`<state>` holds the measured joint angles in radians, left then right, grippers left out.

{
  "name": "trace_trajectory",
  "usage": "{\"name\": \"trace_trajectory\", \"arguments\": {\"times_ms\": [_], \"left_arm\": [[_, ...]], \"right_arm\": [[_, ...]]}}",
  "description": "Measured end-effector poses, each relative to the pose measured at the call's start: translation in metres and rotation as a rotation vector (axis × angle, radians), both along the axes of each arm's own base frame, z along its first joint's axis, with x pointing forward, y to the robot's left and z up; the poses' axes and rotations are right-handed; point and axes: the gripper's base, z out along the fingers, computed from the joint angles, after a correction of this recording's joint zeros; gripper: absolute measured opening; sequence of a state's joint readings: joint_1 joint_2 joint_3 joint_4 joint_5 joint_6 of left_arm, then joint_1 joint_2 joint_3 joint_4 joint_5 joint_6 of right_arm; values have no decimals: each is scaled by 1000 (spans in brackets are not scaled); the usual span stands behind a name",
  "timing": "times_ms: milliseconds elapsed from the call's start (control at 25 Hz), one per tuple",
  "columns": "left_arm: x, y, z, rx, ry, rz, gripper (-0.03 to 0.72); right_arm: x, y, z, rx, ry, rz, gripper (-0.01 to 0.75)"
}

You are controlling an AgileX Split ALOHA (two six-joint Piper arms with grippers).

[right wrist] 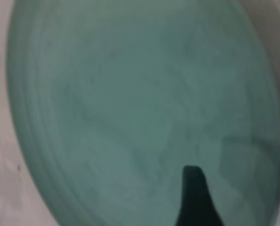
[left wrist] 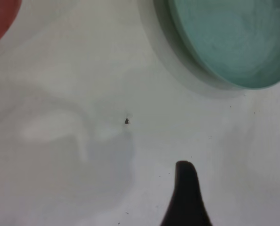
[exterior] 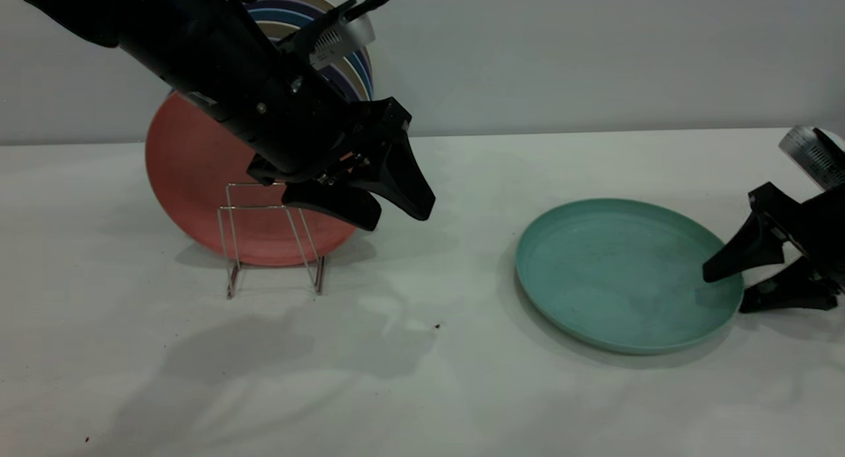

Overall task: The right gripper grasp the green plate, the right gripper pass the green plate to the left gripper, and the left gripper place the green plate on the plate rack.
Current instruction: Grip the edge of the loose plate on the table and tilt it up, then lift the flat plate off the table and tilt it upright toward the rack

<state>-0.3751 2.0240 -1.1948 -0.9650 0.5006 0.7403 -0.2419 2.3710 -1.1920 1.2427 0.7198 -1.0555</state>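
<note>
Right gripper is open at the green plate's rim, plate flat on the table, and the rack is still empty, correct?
Not quite: the plate rack already holds a salmon-pink plate, as the exterior view shows. The rest holds: the right gripper is open at the rim of the green plate, which lies flat on the table.

One green plate (exterior: 620, 272), one pink plate (exterior: 191, 173), one plate rack (exterior: 270, 239), two claws

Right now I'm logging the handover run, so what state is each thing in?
green plate: flat on the table, not lifted.
right tool: open, straddling the plate's right rim.
left tool: open, empty, in the air beside the rack.
plate rack: upright.
salmon-pink plate: on edge behind the rack's front loops.
</note>
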Motion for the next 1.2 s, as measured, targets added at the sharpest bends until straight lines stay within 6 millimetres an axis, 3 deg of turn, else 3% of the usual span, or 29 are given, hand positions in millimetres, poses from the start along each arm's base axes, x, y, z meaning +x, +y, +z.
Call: {"name": "trace_trajectory", "arguments": {"times_ms": [160, 320, 400, 640, 880, 1200], "left_arm": [[2, 1, 0, 5, -13, 14, 591], [5, 0, -4, -4, -14, 54, 591], [6, 0, -8, -8, -8, 72, 591], [8, 0, -18, -7, 10, 102, 591], [12, -1, -26, -29, 29, 163, 591], [11, -14, -29, -76, -26, 127, 568]], "right_arm": [[5, 4, -6, 22, -1, -10, 359], [5, 13, -11, 3, -29, 46, 76], [6, 18, -11, 4, -60, 77, 28], [6, 46, -1, 111, -129, 196, 19], [8, 65, 22, 163, -186, 279, 19], [3, 110, 34, 194, -202, 410, 19]]}}
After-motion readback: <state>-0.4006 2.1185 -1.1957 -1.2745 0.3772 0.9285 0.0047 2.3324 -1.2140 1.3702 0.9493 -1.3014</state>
